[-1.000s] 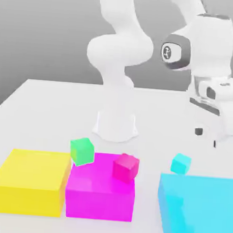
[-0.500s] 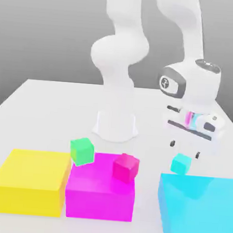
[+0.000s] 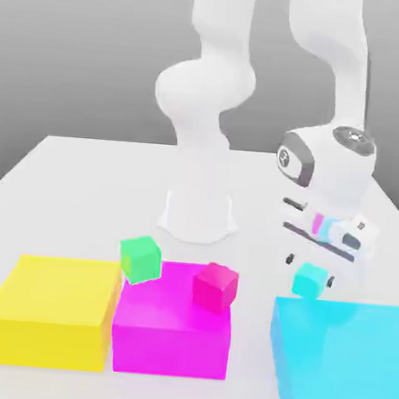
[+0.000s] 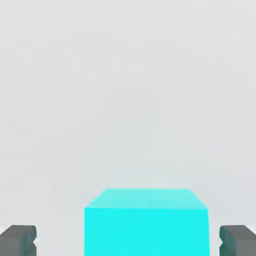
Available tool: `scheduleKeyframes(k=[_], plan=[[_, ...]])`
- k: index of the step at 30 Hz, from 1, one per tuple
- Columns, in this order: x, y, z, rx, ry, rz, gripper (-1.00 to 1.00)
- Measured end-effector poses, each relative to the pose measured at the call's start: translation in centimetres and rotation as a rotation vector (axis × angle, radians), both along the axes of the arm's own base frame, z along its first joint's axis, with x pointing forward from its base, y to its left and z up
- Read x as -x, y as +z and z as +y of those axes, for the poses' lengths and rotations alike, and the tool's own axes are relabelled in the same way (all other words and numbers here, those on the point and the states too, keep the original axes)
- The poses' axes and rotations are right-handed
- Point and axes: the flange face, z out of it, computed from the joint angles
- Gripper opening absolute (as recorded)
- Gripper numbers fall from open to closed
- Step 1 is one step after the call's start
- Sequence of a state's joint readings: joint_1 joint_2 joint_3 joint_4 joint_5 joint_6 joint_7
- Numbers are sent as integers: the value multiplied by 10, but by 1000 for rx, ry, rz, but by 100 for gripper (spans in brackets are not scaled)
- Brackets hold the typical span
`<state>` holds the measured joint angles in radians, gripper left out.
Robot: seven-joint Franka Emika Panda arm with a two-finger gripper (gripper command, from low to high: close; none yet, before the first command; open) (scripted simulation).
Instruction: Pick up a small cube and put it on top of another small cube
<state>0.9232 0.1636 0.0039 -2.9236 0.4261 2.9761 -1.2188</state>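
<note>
Two hand fingers stand apart, straddling the small cyan cube without touching it. Cube sits on the white counter, just beyond the large cyan block, toward the exterior view's right. Small pinkish-red cube rests on the large magenta block.
</note>
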Motion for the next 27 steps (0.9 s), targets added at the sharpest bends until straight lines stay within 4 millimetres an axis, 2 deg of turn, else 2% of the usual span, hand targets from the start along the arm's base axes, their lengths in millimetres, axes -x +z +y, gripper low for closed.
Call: scheduleKeyframes(k=[12,13,27], plan=[[2,-12,-1,-29,12,-93,0],[3,-12,0,-33,14,-103,-100],[1,-9,-2,-8,2,-37,-100]])
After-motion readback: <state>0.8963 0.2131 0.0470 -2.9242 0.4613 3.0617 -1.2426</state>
